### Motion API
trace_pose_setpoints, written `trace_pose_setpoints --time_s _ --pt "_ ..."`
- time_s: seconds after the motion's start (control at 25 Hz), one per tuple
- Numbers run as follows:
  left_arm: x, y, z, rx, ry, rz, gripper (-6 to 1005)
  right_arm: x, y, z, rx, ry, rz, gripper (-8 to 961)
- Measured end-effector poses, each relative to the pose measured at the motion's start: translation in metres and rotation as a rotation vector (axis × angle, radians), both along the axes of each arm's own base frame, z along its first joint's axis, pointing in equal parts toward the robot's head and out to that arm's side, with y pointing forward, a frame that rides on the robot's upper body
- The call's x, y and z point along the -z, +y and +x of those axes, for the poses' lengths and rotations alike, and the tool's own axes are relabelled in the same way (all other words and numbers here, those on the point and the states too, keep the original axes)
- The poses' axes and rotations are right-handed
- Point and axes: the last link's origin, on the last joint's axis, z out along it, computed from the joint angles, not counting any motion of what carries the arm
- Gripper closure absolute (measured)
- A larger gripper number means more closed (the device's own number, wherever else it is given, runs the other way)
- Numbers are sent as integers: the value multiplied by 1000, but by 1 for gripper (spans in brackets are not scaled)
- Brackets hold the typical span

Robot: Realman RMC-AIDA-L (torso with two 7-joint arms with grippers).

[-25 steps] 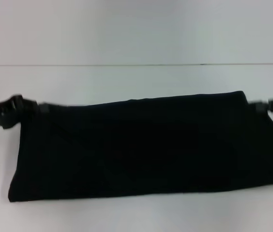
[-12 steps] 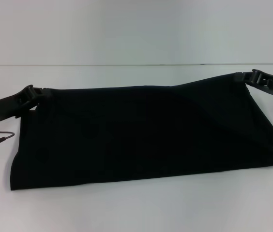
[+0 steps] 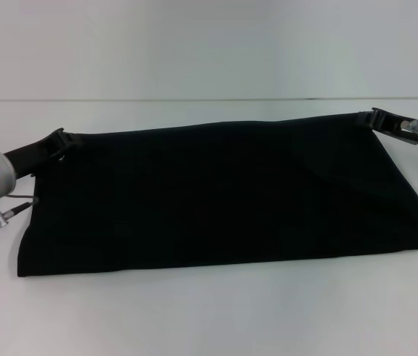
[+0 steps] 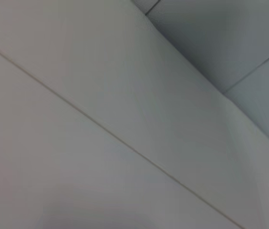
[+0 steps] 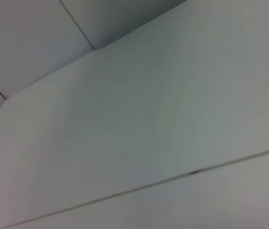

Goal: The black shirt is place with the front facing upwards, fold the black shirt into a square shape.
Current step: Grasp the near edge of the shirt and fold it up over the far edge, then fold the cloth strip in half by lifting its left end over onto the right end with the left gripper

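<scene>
Large plain black cloth shirt [image 3: 216,196] lies on white table [image 3: 209,319], centre of scene, already doubled into wide flat band; print and neck label not visible. Left gripper [image 3: 62,138] at far-left corner, right gripper [image 3: 376,117] at far-right corner, each touching cloth edge; both pinch cloth. Wrist views show only pale panels. Judgement: lengthwise fold done or just landing; band far wider than deep, so crosswise fold(s) left before square.

Head camera overlooks table [image 3: 209,326], wrists (both) face walls
</scene>
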Motion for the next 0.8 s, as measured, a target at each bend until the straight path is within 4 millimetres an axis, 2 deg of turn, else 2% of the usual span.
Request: trace_pose_setpoints --time_s 0.24,0.44,0.56,0.68,0.8 --pt "15 4 4 -20 39 23 969 9 1 -8 -63 -27 27 783" --pt "15 1 0 -38 27 86 949 6 -3 -1 -60 -7 64 770" --pt "10 -4 -6 -46 -2 99 936 -2 -9 8 -49 39 90 519" --pt "-2 -12 -13 -39 -59 93 717 -13 -21 12 -121 87 94 391" --pt "-17 -22 -26 -36 -95 52 572 -22 -37 11 -252 105 80 289"
